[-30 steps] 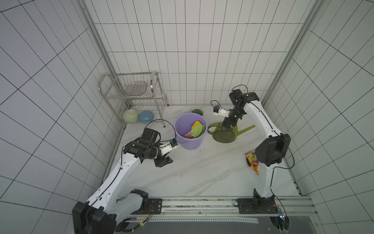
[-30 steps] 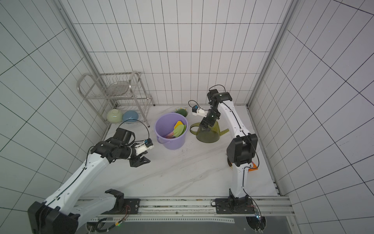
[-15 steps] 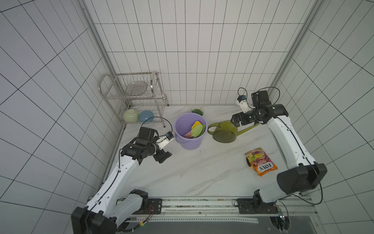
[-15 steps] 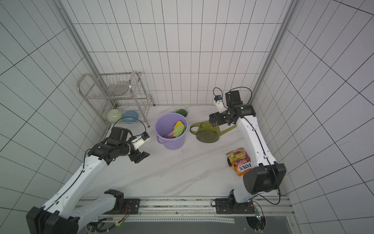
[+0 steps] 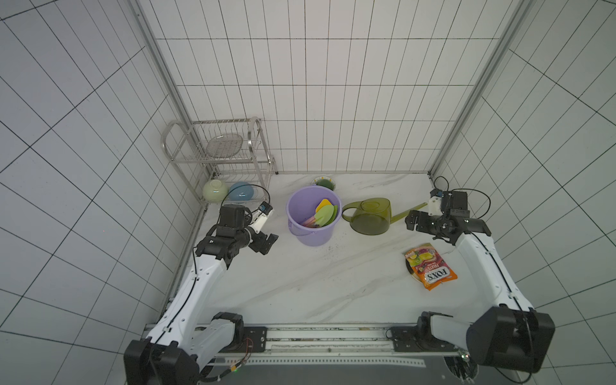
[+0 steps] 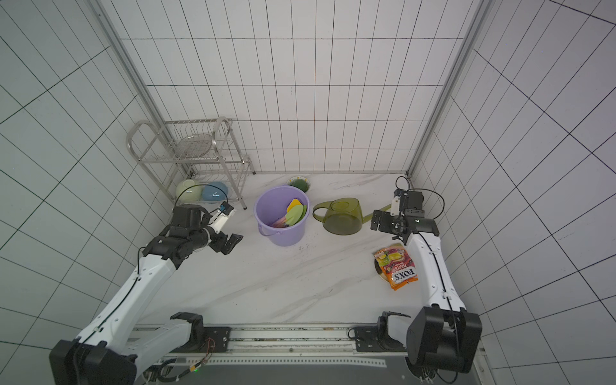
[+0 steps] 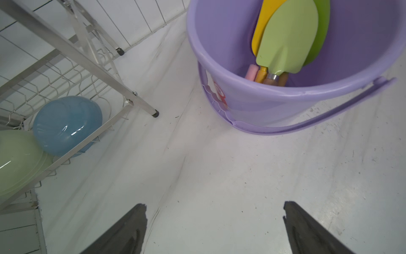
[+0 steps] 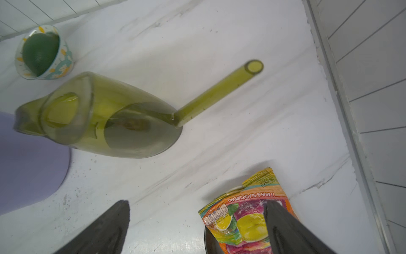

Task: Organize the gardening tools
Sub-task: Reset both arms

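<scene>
Trowels [image 5: 325, 213] stand bunched inside the lilac bucket [image 5: 313, 237] toward the back of the worktop [image 5: 300, 286]. Their blades point up and lean on the bucket's far wall, and their handles are down at the bottom. The left wrist view shows a pale green blade in front, with yellow and darker green blades behind it. Pink, yellow and brown handle ends show below the blades. They look like light, stiff moulded plastic with smooth, slippery blades. A hold on the narrow neck or the handle would likely be surer than a pinch on a flat blade.

The watering can [image 5: 370, 218] sits upright on the worktop just beside the bucket. Its loop handle faces the bucket and its long spout points toward the right tool [image 5: 410, 220]. It seems thin-walled, translucent and probably light; whether it holds water I cannot tell. Its round body looks too broad to span, and the slim spout would act as a lever and might flex. The loop handle or the rim is therefore the better place to take it.

Both tools are spread wide and hold nothing. The left tool [image 5: 269, 244] hovers off to the side of the bucket, apart from it. The right tool hangs near the spout tip, between the can and the orange snack bag [image 5: 430, 270].
</scene>
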You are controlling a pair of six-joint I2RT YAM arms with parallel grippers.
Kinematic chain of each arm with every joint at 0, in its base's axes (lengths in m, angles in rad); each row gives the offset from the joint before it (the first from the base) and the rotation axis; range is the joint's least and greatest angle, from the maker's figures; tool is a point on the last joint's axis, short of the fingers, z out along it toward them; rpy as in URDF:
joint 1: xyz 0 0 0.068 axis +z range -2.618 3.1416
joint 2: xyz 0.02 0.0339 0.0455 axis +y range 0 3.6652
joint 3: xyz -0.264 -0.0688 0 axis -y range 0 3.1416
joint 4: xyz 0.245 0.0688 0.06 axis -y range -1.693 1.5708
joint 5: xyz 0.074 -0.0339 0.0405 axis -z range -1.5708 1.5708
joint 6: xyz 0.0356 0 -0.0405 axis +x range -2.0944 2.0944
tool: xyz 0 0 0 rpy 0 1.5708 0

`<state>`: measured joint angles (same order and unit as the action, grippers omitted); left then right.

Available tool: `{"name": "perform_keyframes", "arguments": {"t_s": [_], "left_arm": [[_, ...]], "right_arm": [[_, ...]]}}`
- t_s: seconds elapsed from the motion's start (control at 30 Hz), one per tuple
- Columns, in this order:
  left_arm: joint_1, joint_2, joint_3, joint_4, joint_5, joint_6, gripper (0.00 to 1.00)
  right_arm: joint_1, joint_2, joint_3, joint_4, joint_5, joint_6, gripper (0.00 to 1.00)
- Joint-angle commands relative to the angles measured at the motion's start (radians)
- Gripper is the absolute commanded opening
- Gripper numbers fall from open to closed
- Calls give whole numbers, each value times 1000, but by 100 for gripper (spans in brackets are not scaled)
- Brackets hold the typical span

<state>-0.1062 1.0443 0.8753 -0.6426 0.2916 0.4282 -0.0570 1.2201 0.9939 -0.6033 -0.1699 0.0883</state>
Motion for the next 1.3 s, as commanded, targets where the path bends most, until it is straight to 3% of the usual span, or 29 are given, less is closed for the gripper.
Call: {"name": "perform_keyframes", "arguments": {"t_s": [0.0,0.17,0.6,0.83,1.0,1.13,1.27], "left_arm": [[60,12,-30,122,54,-94,98],[168,29,-100,273,103,-200,98],[277,76,-278,637,100,-365,98],[289,95,-466,1040,100,-450,98],[290,228,-605,1454,29,-540,98],[291,290,-641,1609,-61,-578,98],[289,371,-668,1736,-81,-596,98]], "right_arm": [[-52,7,-70,170,-9,34,99],[-77,70,-172,318,64,32,99],[-79,186,-322,704,72,-1,99],[-69,191,-434,966,52,2,99],[-23,162,-507,1126,105,-34,99],[20,172,-535,1220,126,-64,99],[37,217,-559,1312,141,-87,99]]}}
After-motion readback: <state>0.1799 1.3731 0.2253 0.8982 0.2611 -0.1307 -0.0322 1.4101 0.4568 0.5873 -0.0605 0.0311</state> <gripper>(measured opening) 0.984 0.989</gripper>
